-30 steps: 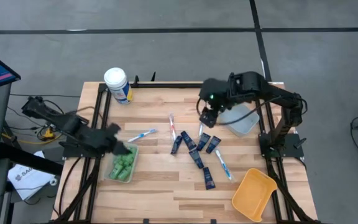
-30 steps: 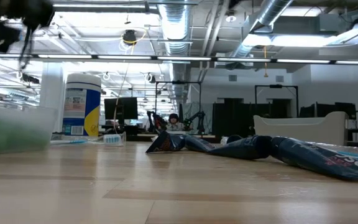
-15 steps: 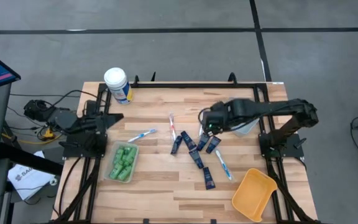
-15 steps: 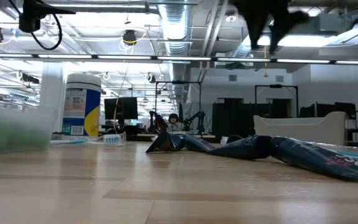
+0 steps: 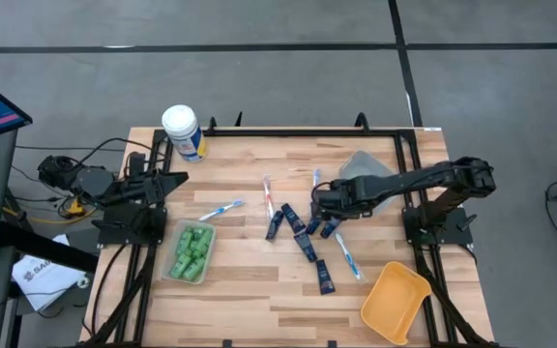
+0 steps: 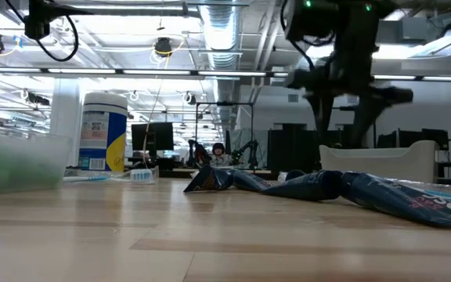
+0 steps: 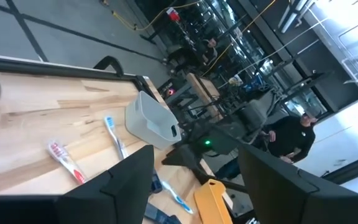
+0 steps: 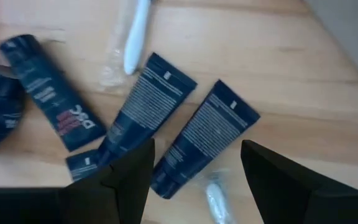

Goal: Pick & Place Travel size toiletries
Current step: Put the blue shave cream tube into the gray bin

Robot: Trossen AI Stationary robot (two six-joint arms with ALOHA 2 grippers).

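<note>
navy tubes (image 5: 303, 232), green bottles (image 5: 191, 251), yellow bin (image 5: 395, 302)

Off-task stuff: white-lidded canister (image 5: 182, 130) at the back-left corner, yellow bin (image 5: 395, 302) front right, clear bin (image 5: 367, 166).

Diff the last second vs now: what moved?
The right gripper left the clear bin and dropped to the navy tubes, jaws open above them, nothing gripped. The left gripper pulled back from the bin of green bottles to the table's left edge. Toiletries, canister and yellow bin unmoved.
</note>
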